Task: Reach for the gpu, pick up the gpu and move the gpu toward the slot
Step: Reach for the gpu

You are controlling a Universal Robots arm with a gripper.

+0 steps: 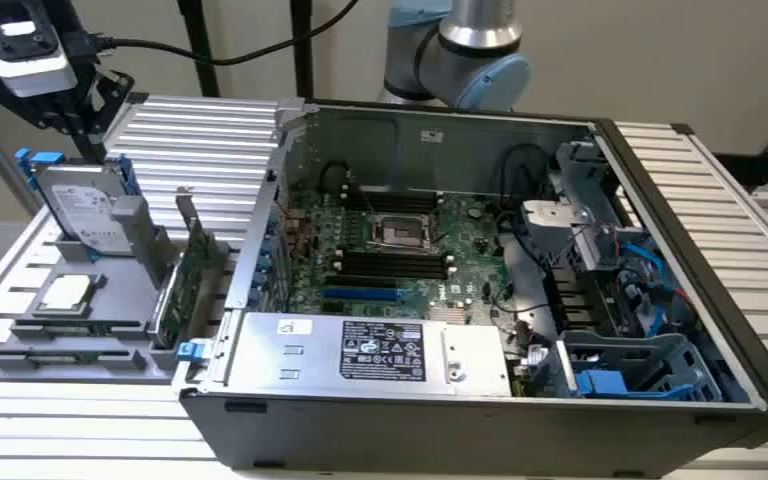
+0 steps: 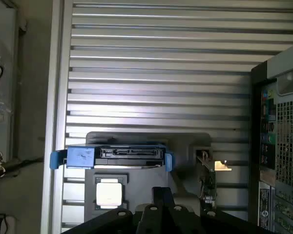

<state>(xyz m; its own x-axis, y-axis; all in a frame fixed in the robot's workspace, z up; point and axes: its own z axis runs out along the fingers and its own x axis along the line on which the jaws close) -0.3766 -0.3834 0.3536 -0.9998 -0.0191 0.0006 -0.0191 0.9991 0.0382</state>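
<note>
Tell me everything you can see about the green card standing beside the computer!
The gpu is a thin, flat green circuit board with a silvery metal bracket at one end. It stands upright on its long edge in the gray holder, beside the open computer case, on the exterior view's left of it. Nothing grips it: the gripper hangs higher up, clear of it.

In the exterior view, the computer case [image 1: 704, 330] fills the table's [image 1: 197, 140] centre and right. At the left stands a rack [image 1: 37, 355]: hard drive [image 1: 88, 215] upright at its back, gpu [image 1: 197, 270] on edge beside the case. The pincer [image 1: 88, 130] hangs at upper left, above the drive.
</note>
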